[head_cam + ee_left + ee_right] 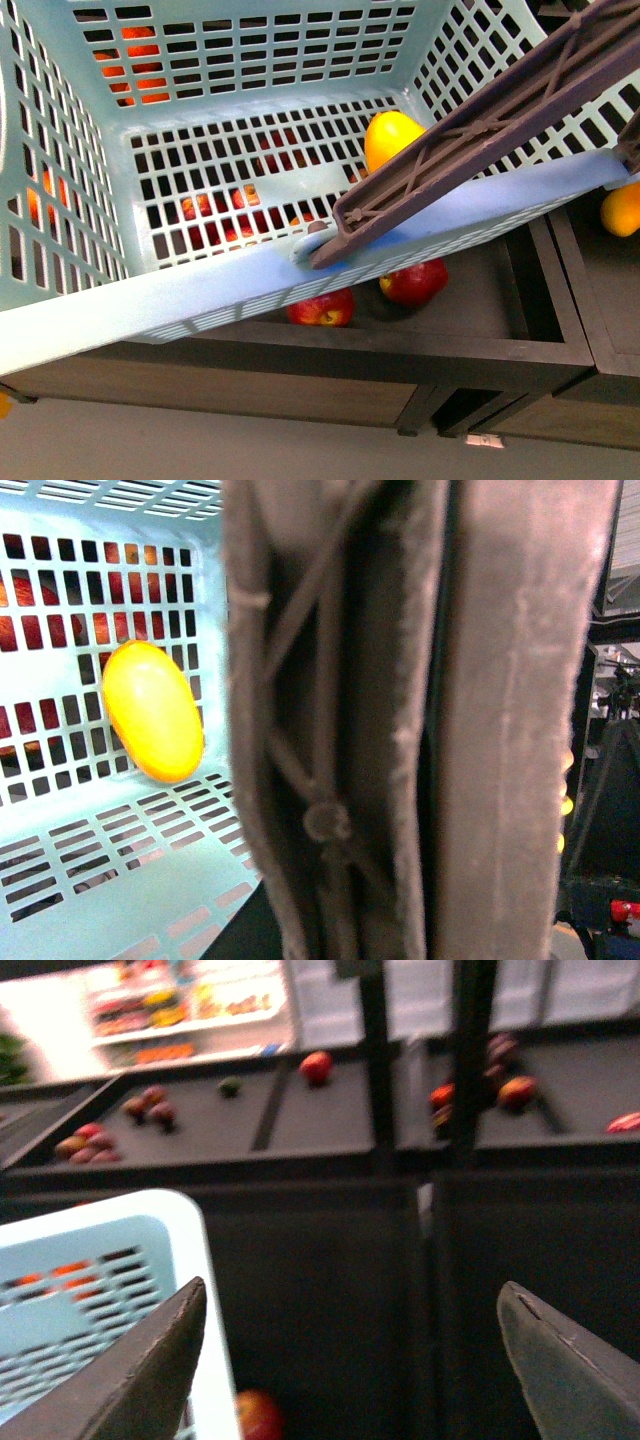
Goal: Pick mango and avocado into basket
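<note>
The mango (392, 137) lies in the basket (150, 300). The right gripper (352, 1286), fingers apart and empty, faces what seems the avocado (230, 1086), far ahead on the shelf (320, 1125). The left gripper is not seen.

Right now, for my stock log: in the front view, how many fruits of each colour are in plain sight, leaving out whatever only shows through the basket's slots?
Yellow oval fruit inside the light teal slotted plastic basket: 1
Red round fruit on the dark tray below the basket's near rim: 2
Yellow-orange fruit at the right edge: 1
Total: 4
</note>
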Action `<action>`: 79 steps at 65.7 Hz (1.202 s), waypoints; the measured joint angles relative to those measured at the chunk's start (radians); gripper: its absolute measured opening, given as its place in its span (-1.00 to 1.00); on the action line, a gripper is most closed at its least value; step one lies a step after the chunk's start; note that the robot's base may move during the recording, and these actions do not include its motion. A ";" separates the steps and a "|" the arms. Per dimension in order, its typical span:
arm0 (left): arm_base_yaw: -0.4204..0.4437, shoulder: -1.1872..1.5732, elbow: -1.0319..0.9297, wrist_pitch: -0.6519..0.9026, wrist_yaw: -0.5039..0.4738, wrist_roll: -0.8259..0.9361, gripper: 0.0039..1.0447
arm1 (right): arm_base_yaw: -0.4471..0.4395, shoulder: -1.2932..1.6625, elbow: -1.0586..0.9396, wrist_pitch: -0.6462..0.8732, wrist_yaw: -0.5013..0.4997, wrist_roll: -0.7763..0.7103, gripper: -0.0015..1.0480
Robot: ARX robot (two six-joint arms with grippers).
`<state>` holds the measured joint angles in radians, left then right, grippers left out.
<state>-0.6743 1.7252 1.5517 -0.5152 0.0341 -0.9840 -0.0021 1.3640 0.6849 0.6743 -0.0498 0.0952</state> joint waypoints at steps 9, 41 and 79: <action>-0.002 0.000 0.000 0.000 0.008 -0.001 -0.74 | 0.000 -0.078 -0.151 0.086 0.047 -0.061 0.08; -0.003 0.000 0.000 0.000 0.003 0.000 -0.74 | 0.000 -0.364 -0.491 0.123 0.049 -0.090 -0.96; -0.003 0.000 0.000 0.000 0.004 0.000 -0.74 | 0.000 -0.389 -0.507 0.120 0.050 -0.092 0.80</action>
<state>-0.6769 1.7252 1.5517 -0.5152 0.0380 -0.9844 -0.0021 0.9752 0.1780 0.7944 -0.0002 0.0032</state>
